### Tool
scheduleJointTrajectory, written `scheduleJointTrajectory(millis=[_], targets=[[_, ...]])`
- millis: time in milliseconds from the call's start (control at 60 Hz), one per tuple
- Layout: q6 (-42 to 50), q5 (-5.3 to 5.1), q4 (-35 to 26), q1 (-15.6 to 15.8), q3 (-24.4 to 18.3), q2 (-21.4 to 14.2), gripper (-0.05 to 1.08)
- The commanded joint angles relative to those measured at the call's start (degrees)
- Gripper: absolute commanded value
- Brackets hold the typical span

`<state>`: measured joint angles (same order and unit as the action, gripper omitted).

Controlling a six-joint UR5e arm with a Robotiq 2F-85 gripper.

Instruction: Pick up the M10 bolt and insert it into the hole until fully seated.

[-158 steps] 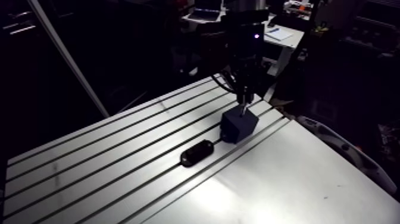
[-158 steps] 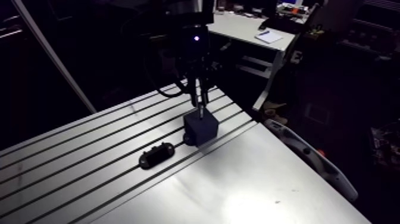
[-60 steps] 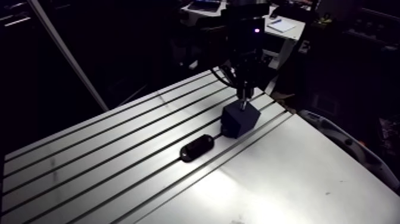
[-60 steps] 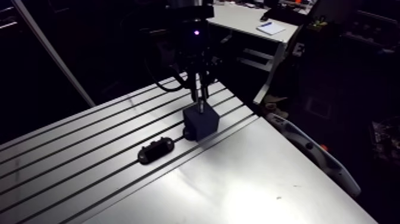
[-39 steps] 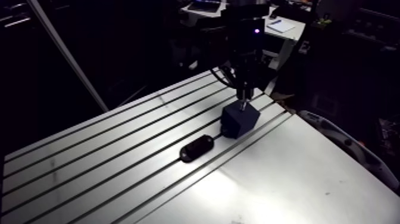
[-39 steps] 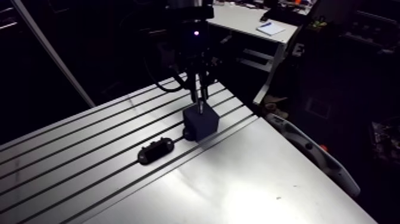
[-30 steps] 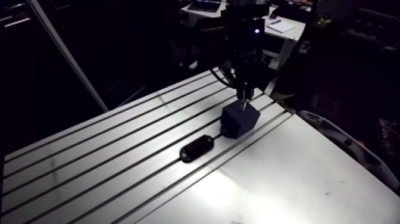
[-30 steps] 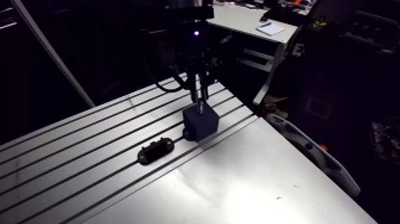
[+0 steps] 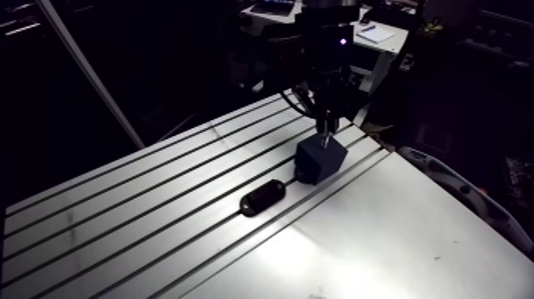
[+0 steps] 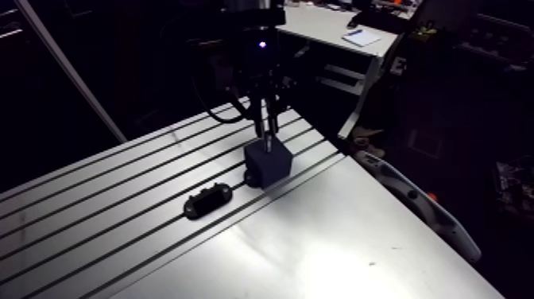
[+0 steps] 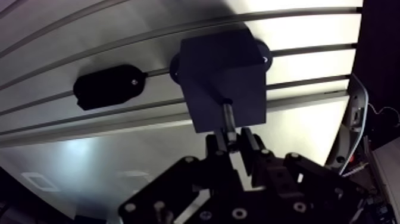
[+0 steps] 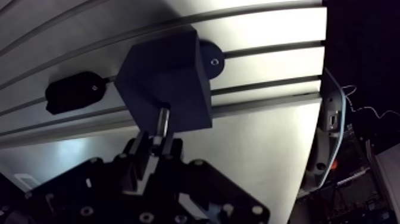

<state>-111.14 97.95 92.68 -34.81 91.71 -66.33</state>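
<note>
Bolt (image 11: 228, 118) is pinched in my hand (image 11: 230, 142), shank along the hand's axis, tip at the hole (image 11: 225, 102) atop the dark block (image 11: 217, 65) on the worktop (image 11: 309, 36); I'd push straight down.

High arm, close wrist, shared block (image 9: 320, 159)

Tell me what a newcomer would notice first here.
The gripper, shut on the M10 bolt, hangs right over the dark block near the far end of the slotted table, with the bolt's tip meeting the block's top face. Beside the block, a black oval piece lies on the table.
</note>
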Motion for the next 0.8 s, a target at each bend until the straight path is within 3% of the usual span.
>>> scheduleJointTrajectory(millis=[17,800], targets=[[0.0,0.00,0.0,0.0,0.0,0.1,1.08],[0.0,0.00,0.1,-0.4,-0.1,0.4,1.08]])
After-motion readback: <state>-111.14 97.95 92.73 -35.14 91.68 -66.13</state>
